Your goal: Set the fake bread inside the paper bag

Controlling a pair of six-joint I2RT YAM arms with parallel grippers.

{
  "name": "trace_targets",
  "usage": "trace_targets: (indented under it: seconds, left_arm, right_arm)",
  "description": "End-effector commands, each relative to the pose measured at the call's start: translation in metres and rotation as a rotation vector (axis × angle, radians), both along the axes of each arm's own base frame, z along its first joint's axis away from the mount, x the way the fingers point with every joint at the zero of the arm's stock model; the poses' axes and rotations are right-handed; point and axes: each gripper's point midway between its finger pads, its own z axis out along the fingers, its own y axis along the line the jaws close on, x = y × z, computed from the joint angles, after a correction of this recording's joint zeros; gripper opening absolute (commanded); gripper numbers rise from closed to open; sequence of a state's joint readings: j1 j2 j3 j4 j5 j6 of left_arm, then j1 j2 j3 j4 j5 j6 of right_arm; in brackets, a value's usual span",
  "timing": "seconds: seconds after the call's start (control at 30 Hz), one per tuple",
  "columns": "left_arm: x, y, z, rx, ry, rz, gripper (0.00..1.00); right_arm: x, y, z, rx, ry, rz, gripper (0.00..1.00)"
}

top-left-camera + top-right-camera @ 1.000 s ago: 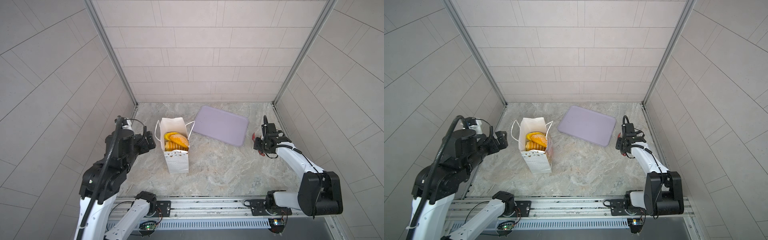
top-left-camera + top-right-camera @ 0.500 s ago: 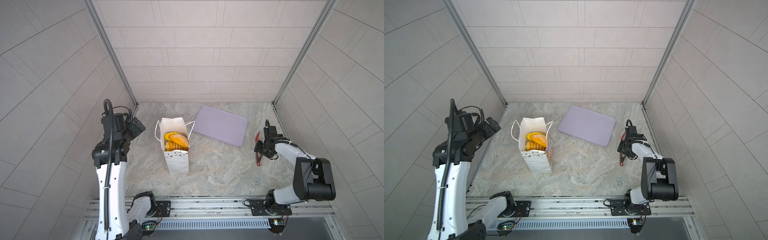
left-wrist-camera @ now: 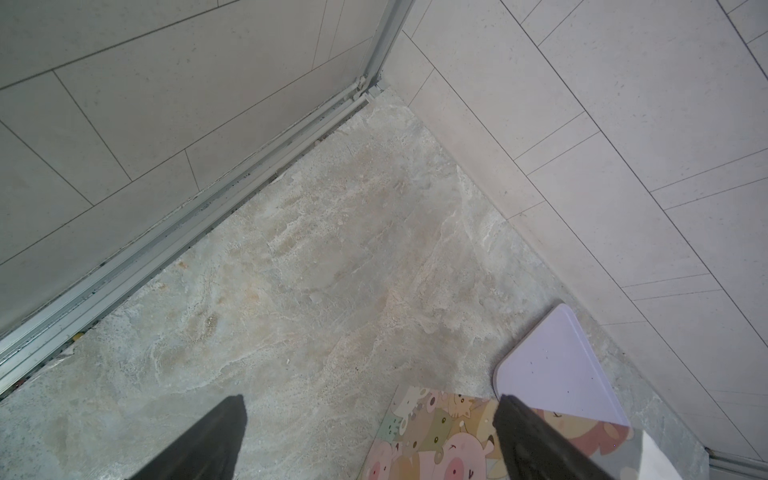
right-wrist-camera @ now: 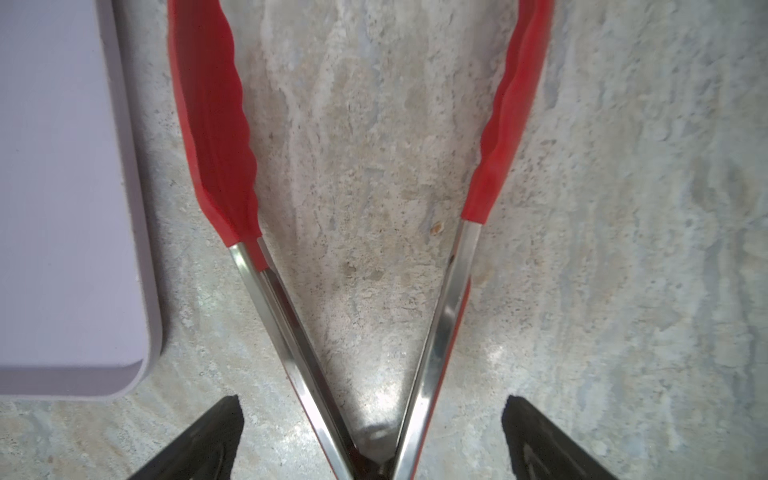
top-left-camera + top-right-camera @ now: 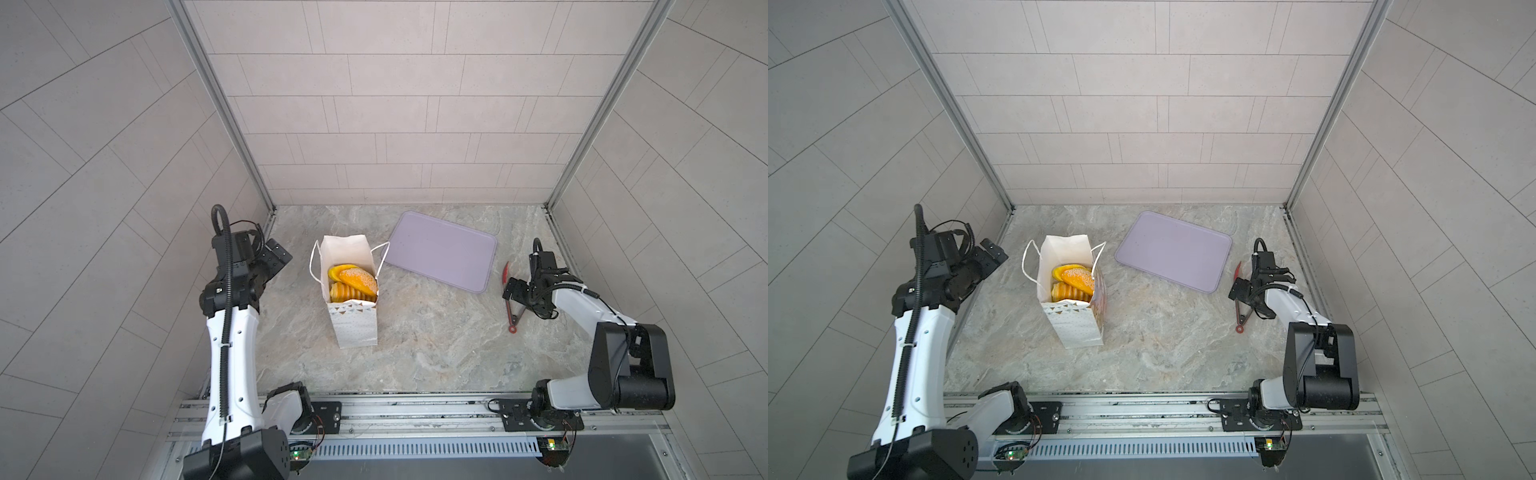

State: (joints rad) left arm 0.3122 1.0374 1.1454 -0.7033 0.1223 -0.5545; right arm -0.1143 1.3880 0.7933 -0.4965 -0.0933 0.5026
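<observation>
The white paper bag [image 5: 353, 328] [image 5: 1077, 328] stands upright left of the table's middle. Its cartoon-animal face shows in the left wrist view [image 3: 440, 436]. Several golden-orange pieces of fake bread [image 5: 353, 280] [image 5: 1073, 280] fill its open top. My left gripper [image 5: 276, 255] [image 5: 992, 253] [image 3: 370, 401] hovers open and empty by the left wall, apart from the bag. My right gripper [image 5: 517, 291] [image 5: 1241, 289] [image 4: 372, 401] is open low over the table's right side. Its fingers [image 4: 208, 436] stand clear on both sides of the red-tipped tongs [image 4: 440, 324].
The tongs [image 5: 512, 311] [image 5: 1239, 316] lie spread on the marble near the right wall. A flat lilac tray [image 5: 444, 249] [image 5: 1175, 249] [image 3: 557, 370] [image 4: 62, 208] lies behind the bag and left of the tongs. Tiled walls close in three sides.
My right gripper has opened and let go of the tongs, which now lie on the table. My left arm has straightened up and drawn back toward the left wall.
</observation>
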Motion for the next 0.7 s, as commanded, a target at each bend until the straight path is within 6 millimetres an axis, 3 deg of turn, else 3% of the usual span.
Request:
trace_targets:
  seconds: [0.0, 0.13, 0.3, 0.4, 0.5, 0.57, 0.6, 0.67]
  left_arm:
    - [0.003, 0.014, 0.006, 0.038, -0.051, 0.068, 1.00]
    - [0.005, 0.028, 0.008, 0.088, -0.109, 0.135, 1.00]
    - [0.015, 0.044, -0.003, 0.098, -0.245, 0.237, 1.00]
    - [0.019, 0.054, -0.005, 0.181, -0.286, 0.261, 1.00]
    - [0.022, 0.062, -0.012, 0.279, -0.227, 0.243, 1.00]
    - [0.025, 0.071, -0.023, 0.315, -0.195, 0.268, 1.00]
    - [0.023, 0.077, -0.031, 0.314, -0.178, 0.311, 1.00]
    - [0.021, 0.089, -0.050, 0.290, -0.142, 0.403, 1.00]
  right_arm:
    - [-0.002, -0.009, 0.023, -0.039, -0.044, -0.037, 0.99]
    - [0.008, -0.013, 0.065, -0.072, -0.166, -0.041, 0.99]
    - [0.025, -0.028, 0.151, -0.160, -0.472, -0.116, 0.99]
    - [0.036, -0.040, 0.190, -0.224, -0.698, -0.180, 0.99]
    - [0.041, -0.055, 0.199, -0.280, -0.878, -0.263, 0.99]
    - [0.022, -0.077, 0.192, -0.301, -0.906, -0.440, 0.99]
    - [0.016, -0.080, 0.181, -0.307, -0.893, -0.462, 0.99]
    - [0.020, -0.073, 0.187, -0.355, -0.941, -0.356, 0.99]
